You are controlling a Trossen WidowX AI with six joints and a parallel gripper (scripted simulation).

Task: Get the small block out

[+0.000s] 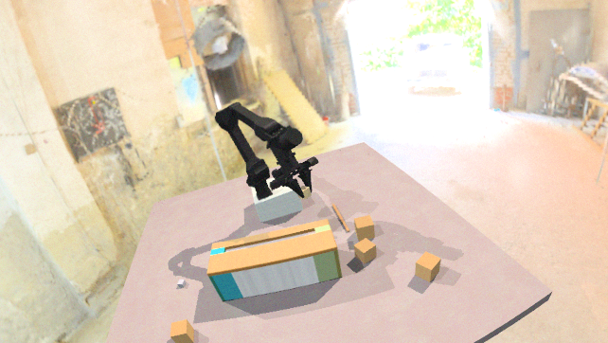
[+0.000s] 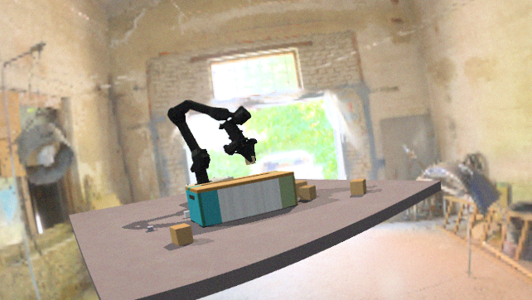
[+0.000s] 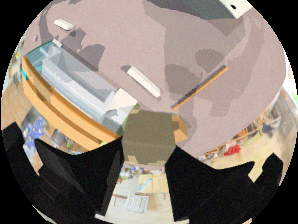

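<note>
We see the gripper (image 2: 250, 158) pinching the block (image 2: 251, 160), raised above the box (image 2: 244, 198), cubes (image 1: 365, 250) right of it, stick (image 1: 340, 218) beyond.

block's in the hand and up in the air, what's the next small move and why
Probably none beyond holding still. The hand is shut on the small block, which hangs above the top of the box and off to its far side, so it seems lifted clear. If more margin is wanted, a slight rise straight up would do; the wooden stick and cubes lie below.
</note>
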